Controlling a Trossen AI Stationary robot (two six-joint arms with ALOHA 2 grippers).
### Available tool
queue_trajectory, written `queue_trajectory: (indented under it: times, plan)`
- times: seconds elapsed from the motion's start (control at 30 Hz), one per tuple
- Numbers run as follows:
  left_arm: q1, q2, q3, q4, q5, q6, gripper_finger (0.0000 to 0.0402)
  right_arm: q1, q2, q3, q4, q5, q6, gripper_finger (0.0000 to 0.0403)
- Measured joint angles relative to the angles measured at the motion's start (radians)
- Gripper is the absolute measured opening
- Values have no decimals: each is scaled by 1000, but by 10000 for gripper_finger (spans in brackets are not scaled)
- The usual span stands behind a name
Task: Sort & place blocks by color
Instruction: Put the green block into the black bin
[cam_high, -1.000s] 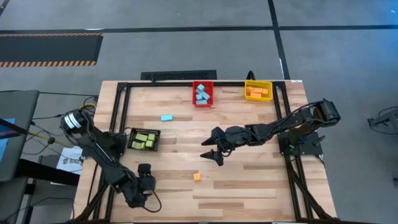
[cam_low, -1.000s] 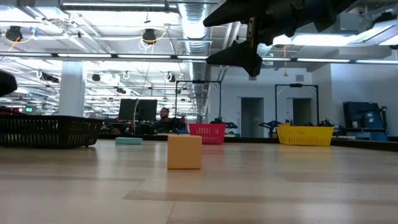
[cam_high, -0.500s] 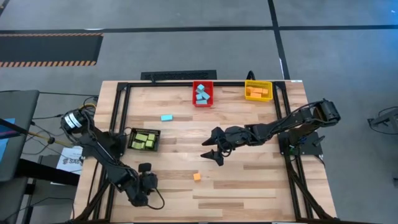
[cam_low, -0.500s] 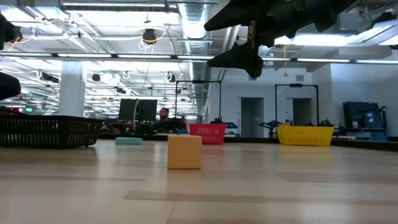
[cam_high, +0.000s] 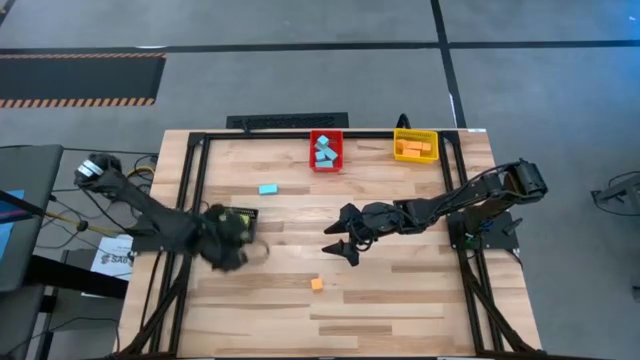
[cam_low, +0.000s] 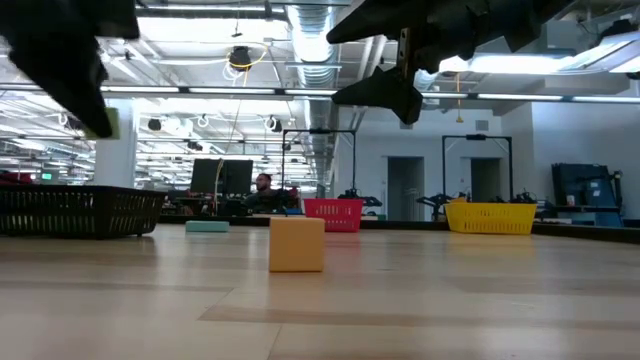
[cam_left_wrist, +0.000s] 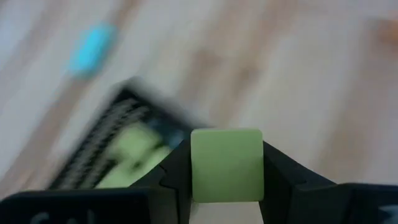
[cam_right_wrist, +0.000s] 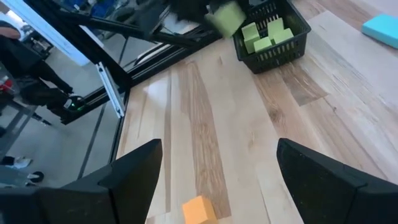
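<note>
Two arms show in the high view: the left gripper (cam_high: 228, 243) hovers over the black bin (cam_high: 243, 216), blurred, while the right gripper (cam_high: 338, 245) hangs spread wide above mid-bench (cam_high: 400, 300). An orange block (cam_high: 317, 284) lies just beside the right gripper, on the near side; a light blue block (cam_high: 268, 188) lies beyond the left gripper. Blue blocks fill the red bin (cam_high: 326, 150) and orange ones the yellow bin (cam_high: 415, 146), both well beyond the right gripper.

Low view: the orange block (cam_low: 296, 244) sits on the bench below the raised right gripper (cam_low: 385, 60).

Left wrist view: the left gripper (cam_left_wrist: 226, 180) is clenched on a green block (cam_left_wrist: 226, 164), above the black bin (cam_left_wrist: 118, 149) holding other green blocks.

Right wrist view: between the parted fingers (cam_right_wrist: 134, 171) lies the orange block (cam_right_wrist: 199, 210); farther off, the green block (cam_right_wrist: 227, 17) is held over the black bin (cam_right_wrist: 273, 37).
</note>
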Motion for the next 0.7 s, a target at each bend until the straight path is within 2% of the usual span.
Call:
queue_trajectory:
  times: [0.07,0.17,0.27,0.4,0.7]
  plan:
    - [83,-46,0,-69,39,-41,101,1,0,0,-1,0,1,337]
    - [164,-87,-1,-92,100,38,101,9,0,0,-1,3,16,337]
    - [234,-77,-3,-84,118,197,101,17,0,0,-2,3,22,337]
    - [350,-28,-37,-15,260,469,101,24,0,0,1,3,56,337]
    - [488,25,-48,63,304,907,101,68,0,0,14,3,86,337]
